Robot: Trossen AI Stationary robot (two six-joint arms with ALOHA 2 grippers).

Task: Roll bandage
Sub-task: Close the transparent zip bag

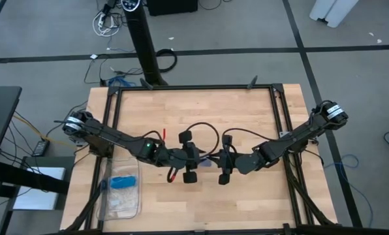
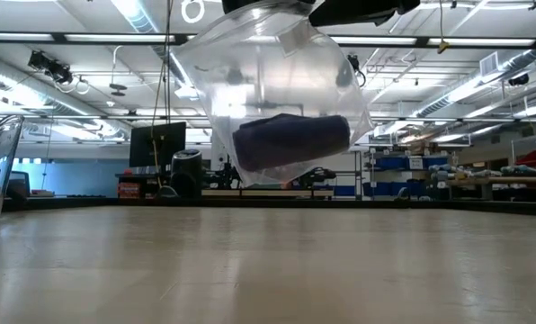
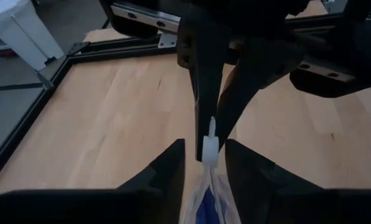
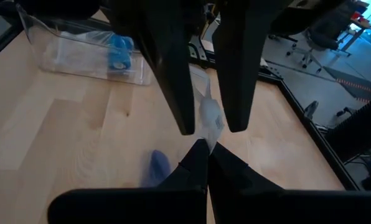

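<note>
A clear plastic bag (image 2: 277,72) hangs above the middle of the table with the dark navy bandage (image 2: 290,139) inside it as a compact roll. Both arms meet over it. My right gripper (image 4: 207,149) is shut on the bag's top. My left gripper (image 3: 205,155) comes from the opposite side and stands open, one finger on either side of the bag's white top strip (image 3: 209,146). The roll's blue shows just below the left fingers (image 3: 203,208). In the high view the two grippers (image 1: 204,160) (image 1: 214,160) nearly touch, and they hide most of the bag. My right gripper pinches the bag's top edge (image 3: 211,127) between its two fingertips, coming from the table's right and slanting slightly down. The bag hangs below the fingers, clear of the table, with the roll lying across its bottom. My left gripper's fingers (image 3: 173,165) flank the same top edge; whether they touch it I cannot tell.
A clear container (image 1: 121,189) with a light-blue item (image 4: 118,53) lies near the table's front left corner. Black frame rails (image 1: 201,88) run along the far and side edges. Bare wood lies below the hanging bag and toward the near edge.
</note>
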